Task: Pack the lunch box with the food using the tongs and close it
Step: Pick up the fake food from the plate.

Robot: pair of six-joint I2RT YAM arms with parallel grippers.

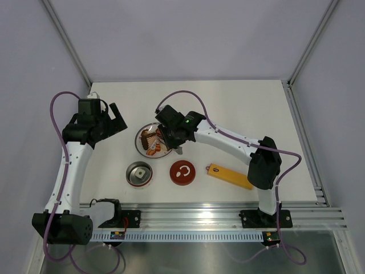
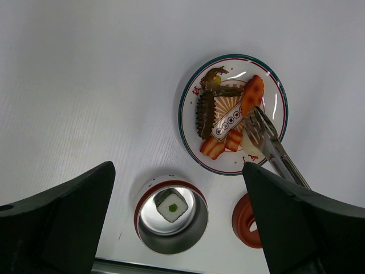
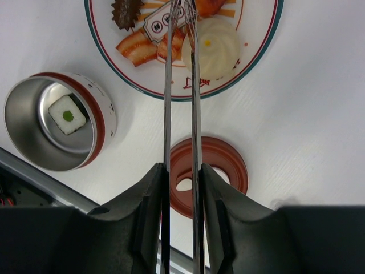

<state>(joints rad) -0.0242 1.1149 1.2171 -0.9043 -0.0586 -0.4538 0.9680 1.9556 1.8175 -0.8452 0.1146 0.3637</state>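
Observation:
The lunch box (image 1: pixel 139 174) (image 2: pixel 171 228) (image 3: pixel 34 148) stands open, with one white square piece with a green dot (image 2: pixel 172 206) (image 3: pixel 68 115) inside. Its dark-red lid (image 1: pixel 182 172) (image 2: pixel 248 220) (image 3: pixel 219 165) lies beside it on the table. The rest of the food (image 2: pixel 212 108) (image 3: pixel 212 41) sits on the plate (image 1: pixel 138 136) (image 2: pixel 188 145) (image 3: pixel 254 40). My right gripper (image 1: pixel 171 134) (image 3: pixel 181 171) is shut on the tongs (image 2: pixel 274 145) (image 3: pixel 194 85). The tong tips reach in among the pieces beside the cream one. My left gripper (image 1: pixel 117 120) (image 2: pixel 178 166) hangs open and empty, high above the table, left of the plate.
A long yellow-orange bar (image 1: pixel 229 176) lies on the table right of the lid. An aluminium rail (image 1: pixel 217 217) runs along the near table edge by both arm bases. Grey walls enclose the back and sides.

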